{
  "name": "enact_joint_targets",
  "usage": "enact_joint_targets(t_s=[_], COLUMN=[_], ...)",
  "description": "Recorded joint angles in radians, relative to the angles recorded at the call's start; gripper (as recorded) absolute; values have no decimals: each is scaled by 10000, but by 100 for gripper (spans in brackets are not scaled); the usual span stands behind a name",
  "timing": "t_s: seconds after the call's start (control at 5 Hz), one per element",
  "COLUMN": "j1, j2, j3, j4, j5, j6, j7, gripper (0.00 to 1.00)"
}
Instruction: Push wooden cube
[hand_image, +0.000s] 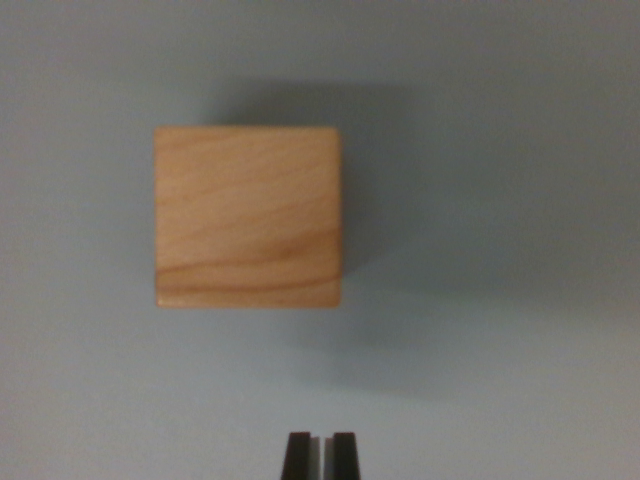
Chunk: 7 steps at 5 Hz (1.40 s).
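Bottom edge cuts off the fingers (296, 455) above their tips

No text, label, brand, number or sign can be read anywhere in the wrist view. The wooden cube (247, 216) shows only grain lines on its face. The pale desk (520, 330) around it bears no markings.

This looks like a test room or lab, but there is little to go by. I can see a plain, smooth, grey-blue desk (520, 120) with soft shadows on it. One wooden cube (248, 216) sits there alone, like a set-up for a test. The walls and the room itself are out of view.
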Motion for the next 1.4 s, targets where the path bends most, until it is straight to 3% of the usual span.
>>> enact_joint_targets(t_s=[0.2, 0.4, 0.6, 0.8, 1.4], j1=[0, 52, 52, 95, 125], j2=[0, 74, 74, 134, 178], j3=[0, 50, 50, 91, 120], j4=[0, -226, -226, -411, -544], j5=[0, 0, 0, -1, -1], j6=[0, -265, -265, -481, -637], j7=[0, 66, 66, 120, 159], gripper=[0, 0, 0, 0, 0])
